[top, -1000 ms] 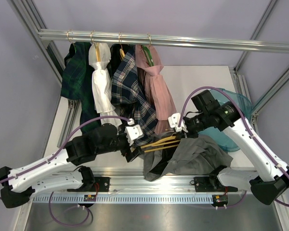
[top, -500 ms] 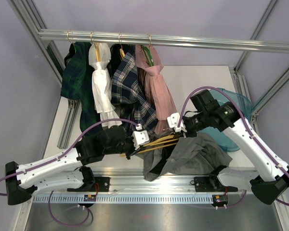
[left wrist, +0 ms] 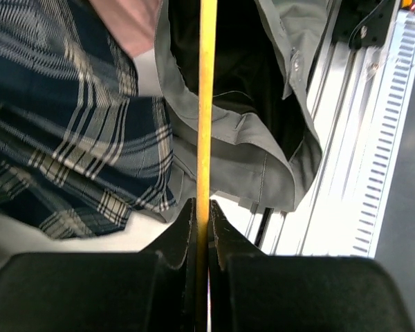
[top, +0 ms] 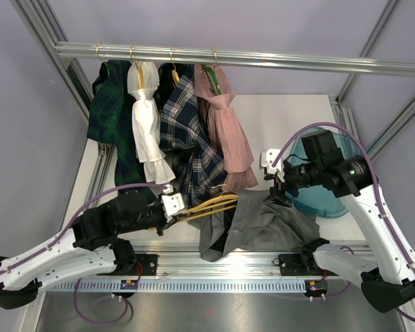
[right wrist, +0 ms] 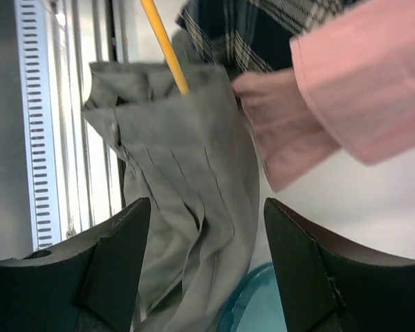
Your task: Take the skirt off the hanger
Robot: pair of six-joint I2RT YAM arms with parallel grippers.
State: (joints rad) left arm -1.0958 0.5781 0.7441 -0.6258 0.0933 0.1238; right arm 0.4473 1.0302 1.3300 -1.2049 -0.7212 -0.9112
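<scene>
Skirt (top: pixel 263 225): grey, pleated, lying crumpled on the white table (top: pixel 290 117) near the near edge, right of centre; its waistband end faces left, where the yellow wooden hanger (top: pixel 206 206) runs into the fabric. In the right wrist view one yellow bar enters the folded waistband; whether the hanger is clipped to the cloth cannot be told.

Hanger: slim yellow bars, lying roughly level, left end toward the left arm, right end at the skirt.

Left gripper (top: pixel 171 207): jaws closed tight on the hanger; the left wrist view shows the yellow bar pinched between the two black fingers (left wrist: pixel 185 232).

Right gripper (top: pixel 271 171): jaws spread wide, holding nothing, raised above the far right part of the skirt; its wrist view shows both dark fingers (right wrist: pixel 111 256) apart with the grey pleats between them below.

Teal basket (top: pixel 332 190): translucent, on the table just right of the skirt, partly hidden by the right arm.

Rail (top: pixel 263 61): metal bar across the far side, carrying hung garments – dark green plaid (top: pixel 111 104), white (top: pixel 145 117), navy plaid (top: pixel 187 131), pink pleated (top: pixel 228 124); the navy and pink hems hang down close to the hanger and skirt
</scene>
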